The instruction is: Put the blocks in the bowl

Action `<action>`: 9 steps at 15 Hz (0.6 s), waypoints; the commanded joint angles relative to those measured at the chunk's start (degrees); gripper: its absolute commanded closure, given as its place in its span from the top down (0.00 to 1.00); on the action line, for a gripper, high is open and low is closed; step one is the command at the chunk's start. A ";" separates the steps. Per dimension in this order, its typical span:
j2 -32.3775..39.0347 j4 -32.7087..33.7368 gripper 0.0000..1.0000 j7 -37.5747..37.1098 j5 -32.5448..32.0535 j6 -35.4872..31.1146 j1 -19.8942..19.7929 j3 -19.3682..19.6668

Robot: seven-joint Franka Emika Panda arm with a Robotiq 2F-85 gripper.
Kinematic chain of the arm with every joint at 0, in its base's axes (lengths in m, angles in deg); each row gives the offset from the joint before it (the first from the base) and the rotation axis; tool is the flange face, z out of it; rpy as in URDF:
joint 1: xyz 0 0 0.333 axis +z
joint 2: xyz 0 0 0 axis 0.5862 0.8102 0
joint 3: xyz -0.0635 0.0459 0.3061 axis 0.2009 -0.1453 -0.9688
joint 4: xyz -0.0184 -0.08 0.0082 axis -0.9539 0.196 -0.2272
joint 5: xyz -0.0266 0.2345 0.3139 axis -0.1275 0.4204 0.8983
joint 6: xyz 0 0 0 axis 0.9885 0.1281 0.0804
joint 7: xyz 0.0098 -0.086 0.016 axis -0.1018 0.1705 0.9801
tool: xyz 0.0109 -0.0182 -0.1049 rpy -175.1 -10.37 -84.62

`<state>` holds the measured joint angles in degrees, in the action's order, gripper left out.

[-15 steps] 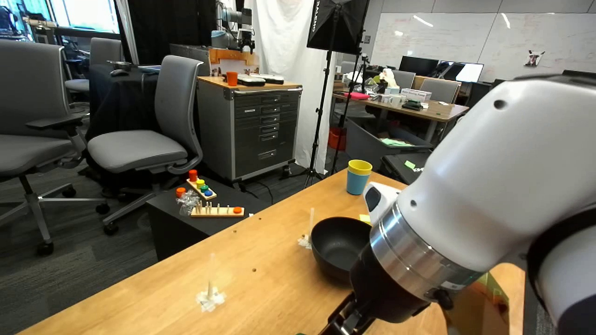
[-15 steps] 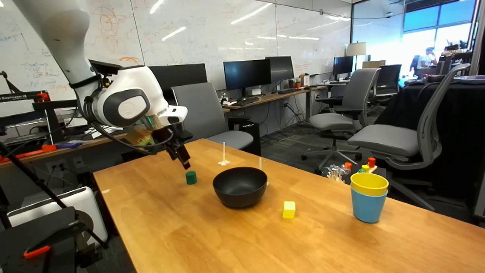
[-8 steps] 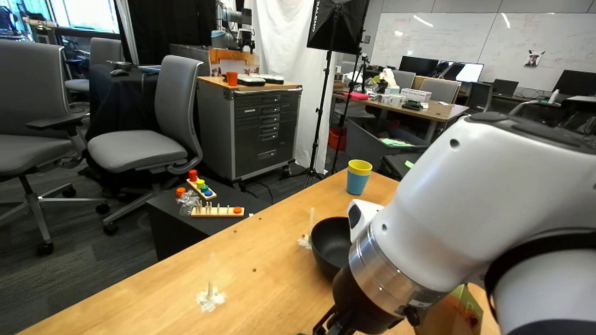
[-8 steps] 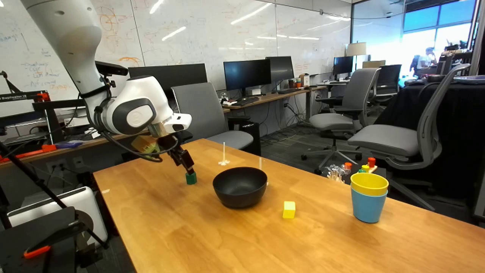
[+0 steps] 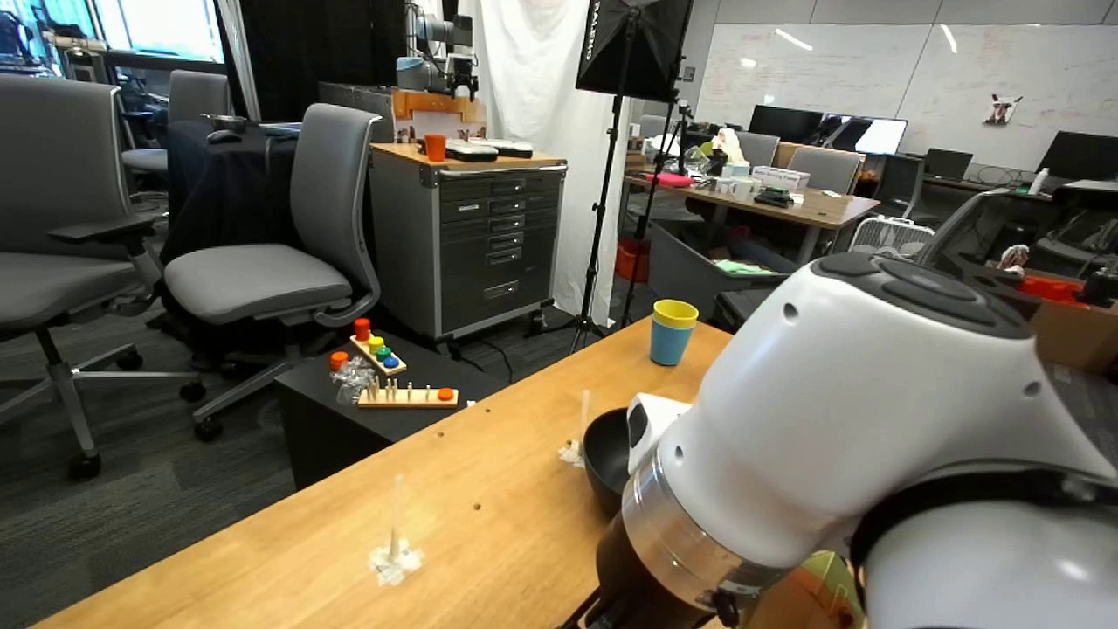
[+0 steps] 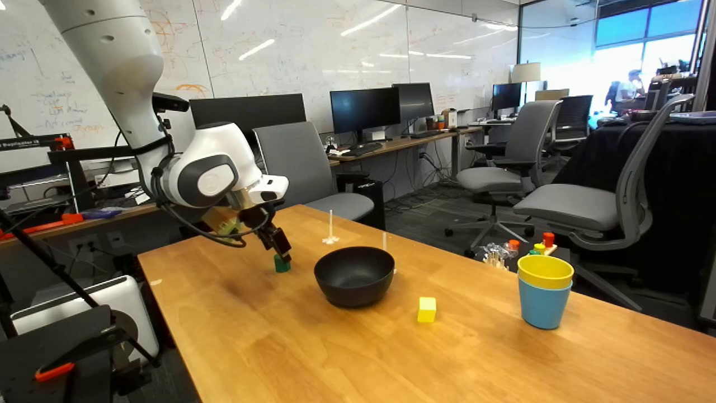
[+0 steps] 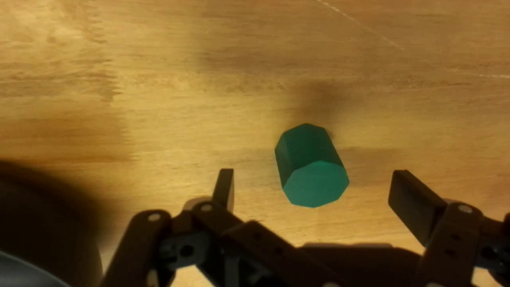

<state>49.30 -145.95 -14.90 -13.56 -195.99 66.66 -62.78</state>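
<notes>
My gripper [image 7: 312, 185] holds nothing, its 2 jaws wide apart, the green block [image 7: 312, 165] between them, the bowl [image 6: 353, 295] beside it and the yellow block [image 6: 427, 309] beyond that, and closing too high could let the green block slip.

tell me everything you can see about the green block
The green block is a plain prism with a flat, roughly octagonal top, lighter than its faceted sides; its material is unclear. It stands upright beside the black bowl, touching only the wooden table. In the wrist view it shows within the open pincer, with a gap on each side.
</notes>
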 commanded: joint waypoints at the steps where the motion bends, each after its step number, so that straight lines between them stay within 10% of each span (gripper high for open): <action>1: 2.44 2.92 1.00 -1.51 0.61 -0.57 1.12 1.03; 9: 4.24 4.47 0.45 -1.99 0.74 -0.12 1.69 1.35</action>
<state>52.43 -143.16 -15.78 -13.46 -195.99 66.72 -62.68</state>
